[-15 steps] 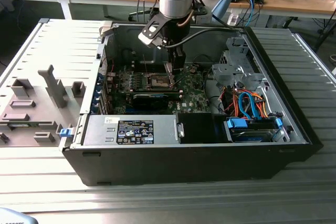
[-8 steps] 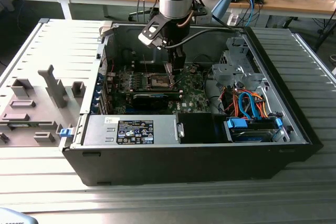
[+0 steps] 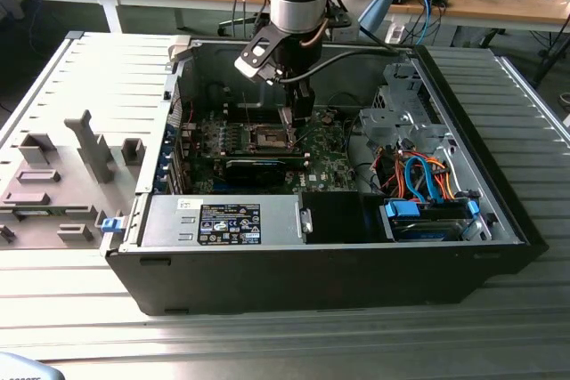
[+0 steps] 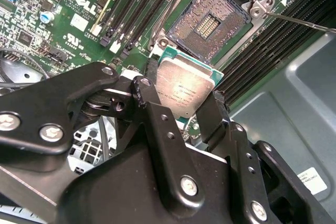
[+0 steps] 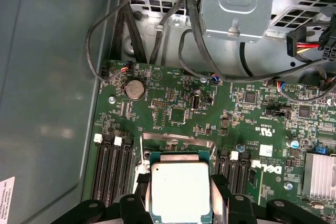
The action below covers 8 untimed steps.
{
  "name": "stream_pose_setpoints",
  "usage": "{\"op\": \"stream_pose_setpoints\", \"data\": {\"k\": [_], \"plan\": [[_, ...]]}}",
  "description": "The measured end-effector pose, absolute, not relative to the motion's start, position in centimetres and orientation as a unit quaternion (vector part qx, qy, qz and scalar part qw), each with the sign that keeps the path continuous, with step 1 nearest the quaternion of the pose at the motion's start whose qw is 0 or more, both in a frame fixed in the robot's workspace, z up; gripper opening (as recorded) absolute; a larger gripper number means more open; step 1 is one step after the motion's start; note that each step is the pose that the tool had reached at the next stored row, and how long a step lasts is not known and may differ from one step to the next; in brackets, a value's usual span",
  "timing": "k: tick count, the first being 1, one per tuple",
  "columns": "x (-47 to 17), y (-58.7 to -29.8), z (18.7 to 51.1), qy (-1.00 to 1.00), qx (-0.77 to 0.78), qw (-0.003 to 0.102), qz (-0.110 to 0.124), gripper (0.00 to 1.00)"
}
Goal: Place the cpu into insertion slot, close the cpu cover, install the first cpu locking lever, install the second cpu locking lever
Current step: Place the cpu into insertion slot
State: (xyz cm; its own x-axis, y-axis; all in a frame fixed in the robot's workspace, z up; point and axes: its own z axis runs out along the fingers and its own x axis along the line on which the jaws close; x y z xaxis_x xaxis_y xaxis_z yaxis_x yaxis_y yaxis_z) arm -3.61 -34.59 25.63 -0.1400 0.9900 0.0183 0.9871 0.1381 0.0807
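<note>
- Side panel (image 3: 80, 157): lies flat well off to the exterior view's left of the gripper. Its outer end is cut off by the picture's edge.
- Computer case (image 3: 267, 282): open, with the gripper (image 3: 298, 111) reaching down inside it over the green motherboard (image 5: 173, 103).
- Gripper (image 4: 181, 97) (image 5: 180, 195): you have its black fingers (image 4: 152, 108) pinching the cpu by two opposite edges.
- Cpu (image 4: 186, 85) (image 5: 180, 184): held between the fingertips with its pale metal face bare. One edge is hidden behind the fingers, and it is cut off by the picture's edge in the first wrist view.
- Insertion slot (image 4: 210, 22): just beyond the held cpu and apart from it, with its contact field uncovered.
- Cpu cover (image 5: 178, 141): a silvery strip shows just past the cpu and the rest is hidden. You cannot tell its tilt.
- Drive cage with coloured cables (image 3: 419, 175): to the exterior view's right of the gripper, partly hidden by the case wall.
</note>
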Motion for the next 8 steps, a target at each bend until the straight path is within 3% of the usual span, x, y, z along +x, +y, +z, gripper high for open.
{"op": "stream_pose_setpoints", "data": {"k": [8], "plan": [[-3.61, -34.59, 25.42, 0.754, 0.655, 0.02, 0.036, 0.54]]}}
